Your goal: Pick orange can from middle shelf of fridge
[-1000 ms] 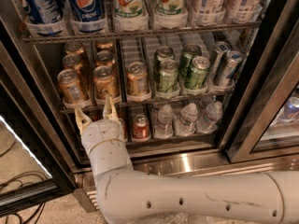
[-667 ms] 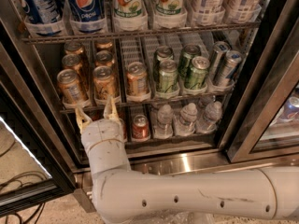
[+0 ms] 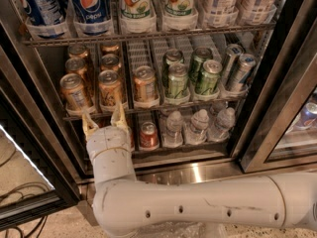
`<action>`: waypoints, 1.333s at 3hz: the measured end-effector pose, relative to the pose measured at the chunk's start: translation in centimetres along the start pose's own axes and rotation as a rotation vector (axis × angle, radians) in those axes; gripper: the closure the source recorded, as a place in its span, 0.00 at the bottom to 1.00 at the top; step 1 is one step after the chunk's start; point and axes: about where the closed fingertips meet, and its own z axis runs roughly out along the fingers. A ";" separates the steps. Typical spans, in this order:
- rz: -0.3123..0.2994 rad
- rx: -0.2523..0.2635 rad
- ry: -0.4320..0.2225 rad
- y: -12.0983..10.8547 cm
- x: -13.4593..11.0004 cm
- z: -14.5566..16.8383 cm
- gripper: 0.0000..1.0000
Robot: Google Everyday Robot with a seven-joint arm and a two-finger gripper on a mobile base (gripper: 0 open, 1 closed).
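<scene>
My one camera sits above and behind my arm (image 3: 198, 207), looking forward and down into the open fridge (image 3: 198, 171) from close by. The middle shelf (image 3: 158, 106) crosses mid-frame. My gripper (image 3: 102, 117) shows low and left, fingers (image 3: 119, 119) spread at its front rail.

Shop, canteen or office pantry; cannot tell which. Evidence: commercial drinks fridge (image 3: 198, 173) with steel frame and black-edged glass door standing open. Stock in neat rows. Pepsi cans (image 3: 90, 4) on top rack. Orange cans (image 3: 110, 88) and green cans (image 3: 177, 81) in plastic lanes on middle shelf (image 3: 148, 110). Water bottles (image 3: 198, 128) and red can (image 3: 147, 134) below. Speckled floor (image 3: 49, 224), loose cables (image 3: 15, 195) at left. Gripper (image 3: 103, 119) just below middle shelf rail, fingers spread.
</scene>
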 end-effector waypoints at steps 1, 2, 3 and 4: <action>0.000 0.000 0.000 0.0 0.0 0.0 0.17; 0.000 0.000 0.000 0.0 0.0 0.0 0.00; 0.000 0.000 0.000 0.0 0.0 0.0 0.00; 0.001 -0.024 -0.015 0.3 -0.2 0.4 0.00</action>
